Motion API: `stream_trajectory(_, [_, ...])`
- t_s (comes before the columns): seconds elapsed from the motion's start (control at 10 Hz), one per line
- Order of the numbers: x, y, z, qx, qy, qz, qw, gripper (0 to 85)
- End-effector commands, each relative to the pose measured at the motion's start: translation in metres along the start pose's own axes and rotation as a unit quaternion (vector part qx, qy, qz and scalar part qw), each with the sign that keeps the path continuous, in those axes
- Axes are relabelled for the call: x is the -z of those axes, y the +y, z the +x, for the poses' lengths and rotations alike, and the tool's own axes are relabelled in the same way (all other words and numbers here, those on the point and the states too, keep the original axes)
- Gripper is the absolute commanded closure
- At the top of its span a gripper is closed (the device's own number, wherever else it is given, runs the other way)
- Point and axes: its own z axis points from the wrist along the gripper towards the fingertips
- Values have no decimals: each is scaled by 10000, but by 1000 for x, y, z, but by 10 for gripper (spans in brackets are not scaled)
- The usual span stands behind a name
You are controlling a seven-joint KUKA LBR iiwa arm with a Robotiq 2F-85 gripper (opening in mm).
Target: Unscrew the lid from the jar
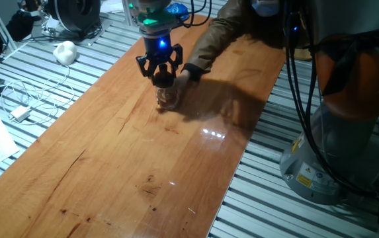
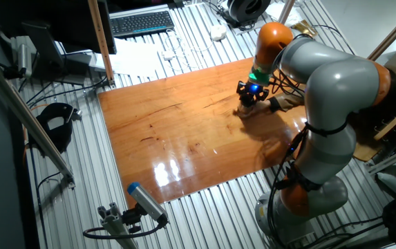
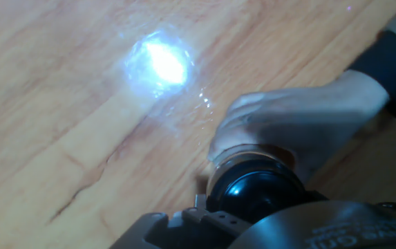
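The small clear glass jar point(image 1: 167, 99) stands upright on the wooden table point(image 1: 129, 158), in its far half. Its black lid point(image 1: 163, 79) sits on top. My gripper point(image 1: 162, 74) comes straight down from above, and its black fingers close in around the lid. A person's bare hand point(image 1: 190, 73) reaches in from the far right and holds the jar's body. In the hand view the black lid point(image 3: 256, 192) sits at the bottom edge, with the person's fingers point(image 3: 280, 131) wrapped around the jar behind it. In the other fixed view the gripper point(image 2: 247, 98) hides most of the jar point(image 2: 244, 110).
The person's sleeved arm point(image 1: 225, 30) lies across the table's far right part. The robot base point(image 1: 338, 132) stands off the right edge. A white lump point(image 1: 65, 51), cables and a white adapter point(image 1: 20, 114) lie on the ribbed metal bench to the left. A bright light glare point(image 3: 159, 62) shows on the wood.
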Motion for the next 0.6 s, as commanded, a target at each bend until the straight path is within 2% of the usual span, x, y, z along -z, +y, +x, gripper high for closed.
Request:
stream_trajectory(0.0, [0, 0, 0, 677, -40, 90, 9977, 340])
stream_trajectory(0.1, [1, 0, 0, 879, -63, 148, 9960, 340])
stream_trajectory(0.4, [2, 0, 0, 1179, -37, 127, 9929, 340])
stream_trajectory(0.5, [2, 0, 0, 1328, -77, 157, 9910, 340])
